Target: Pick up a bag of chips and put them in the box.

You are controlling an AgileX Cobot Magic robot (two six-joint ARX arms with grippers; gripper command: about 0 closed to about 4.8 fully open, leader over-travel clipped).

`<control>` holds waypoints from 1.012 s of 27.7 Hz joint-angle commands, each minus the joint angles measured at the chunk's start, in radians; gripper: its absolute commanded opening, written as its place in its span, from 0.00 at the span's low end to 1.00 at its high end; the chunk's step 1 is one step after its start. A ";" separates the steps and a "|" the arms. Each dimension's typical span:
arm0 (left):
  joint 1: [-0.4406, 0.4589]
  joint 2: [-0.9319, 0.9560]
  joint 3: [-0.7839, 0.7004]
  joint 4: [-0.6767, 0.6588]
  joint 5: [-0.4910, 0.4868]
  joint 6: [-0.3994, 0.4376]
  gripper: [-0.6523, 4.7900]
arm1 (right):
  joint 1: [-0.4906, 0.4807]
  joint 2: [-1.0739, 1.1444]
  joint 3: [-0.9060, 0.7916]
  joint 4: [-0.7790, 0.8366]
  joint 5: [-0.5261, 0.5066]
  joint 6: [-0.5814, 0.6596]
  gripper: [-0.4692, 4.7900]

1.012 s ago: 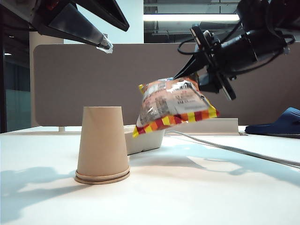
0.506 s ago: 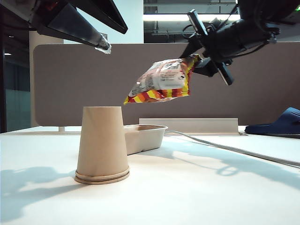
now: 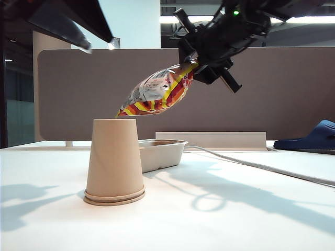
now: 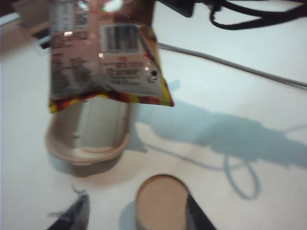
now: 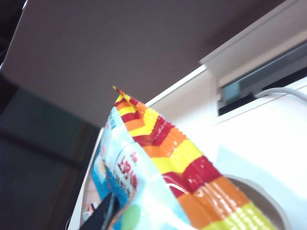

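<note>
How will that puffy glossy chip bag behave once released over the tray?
The puffy glossy chip bag hangs slanted from the right pincer by one sealed edge, so it is probably light and floppy. Air-filled, it may bounce or slide on the shallow beige pulp tray. The left pincer is open.

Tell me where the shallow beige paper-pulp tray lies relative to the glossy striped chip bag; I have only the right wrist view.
Observer: In the left wrist view the shallow beige paper-pulp tray lies directly below the glossy striped chip bag, which hangs clear of it from the right gripper, shut on the bag's top end.
Operator: Report anything standing near the tray.
Observer: A tall upside-down beige paper cup stands in front of it in the exterior view, hiding its left end.
Operator: Give the other arm.
Observer: The left gripper is open and empty, high above the cup.
</note>
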 commanded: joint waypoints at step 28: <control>-0.001 -0.075 0.006 -0.141 -0.069 0.043 0.59 | 0.071 0.192 0.005 0.100 0.073 0.314 0.31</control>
